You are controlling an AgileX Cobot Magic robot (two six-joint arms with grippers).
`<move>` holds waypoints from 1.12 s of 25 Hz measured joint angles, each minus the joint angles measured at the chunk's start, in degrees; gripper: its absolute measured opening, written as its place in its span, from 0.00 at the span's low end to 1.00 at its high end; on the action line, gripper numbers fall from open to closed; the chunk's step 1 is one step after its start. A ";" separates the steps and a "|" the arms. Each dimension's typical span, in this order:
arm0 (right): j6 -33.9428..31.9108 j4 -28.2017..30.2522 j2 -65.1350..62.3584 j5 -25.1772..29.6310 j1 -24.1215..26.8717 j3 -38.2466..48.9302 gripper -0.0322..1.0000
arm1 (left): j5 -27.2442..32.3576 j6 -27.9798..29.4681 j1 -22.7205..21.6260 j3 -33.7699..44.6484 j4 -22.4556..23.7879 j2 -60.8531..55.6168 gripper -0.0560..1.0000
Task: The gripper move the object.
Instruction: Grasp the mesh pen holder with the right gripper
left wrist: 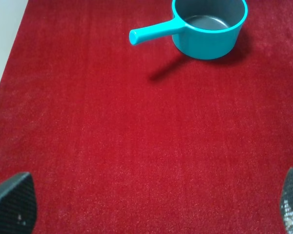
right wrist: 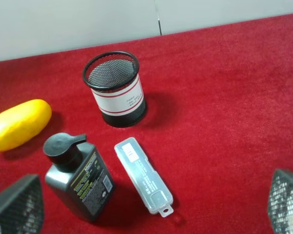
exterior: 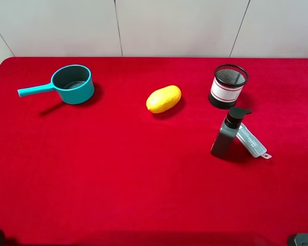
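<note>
Near edge: left gripper [left wrist: 151, 209] and right gripper [right wrist: 151, 207] are both spread wide, holding nothing, over the red counter [exterior: 118, 174]. Mid right: dark grey pump bottle [exterior: 227, 134] stands upright, with a clear plastic case [exterior: 251, 141] lying flat just beside it on its right. Far row: mesh cup [exterior: 230, 86] stands upright, mouth up, at far right behind the bottle, near it but apart; yellow fruit [exterior: 164, 99] sits about centre; teal pot [exterior: 72, 84] is at far left, handle pointing left, well apart from the cup.
</note>
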State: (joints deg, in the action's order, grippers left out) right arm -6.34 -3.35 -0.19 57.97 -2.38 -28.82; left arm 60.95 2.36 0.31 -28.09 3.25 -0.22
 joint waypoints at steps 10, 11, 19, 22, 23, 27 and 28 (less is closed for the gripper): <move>5.20 -1.34 17.02 -1.99 0.00 -6.16 0.70 | 0.00 0.00 0.00 0.00 0.00 0.00 1.00; 5.86 -1.54 19.30 -2.23 0.00 -6.92 0.70 | 0.00 0.00 0.00 0.00 0.00 0.00 1.00; 7.03 -2.46 35.86 -3.99 0.00 -15.32 0.70 | 0.00 0.00 0.00 0.00 0.00 0.00 1.00; 8.26 -2.65 42.18 -4.04 0.00 -18.63 0.70 | 0.00 0.00 0.00 0.00 0.00 0.00 1.00; 8.86 -2.72 43.89 -4.04 0.00 -19.87 0.70 | 0.00 0.00 0.00 0.00 0.00 0.00 1.00; 10.99 -3.05 51.49 -3.39 0.00 -24.84 0.70 | 0.00 0.00 0.00 0.00 0.00 0.00 1.00; 11.41 -3.05 53.51 -3.22 0.00 -26.11 0.70 | 0.00 0.00 0.00 0.00 0.00 0.00 1.00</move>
State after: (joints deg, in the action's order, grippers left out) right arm 5.07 -6.40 53.32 54.74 -2.38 -54.93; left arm 60.95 2.36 0.31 -28.09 3.25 -0.22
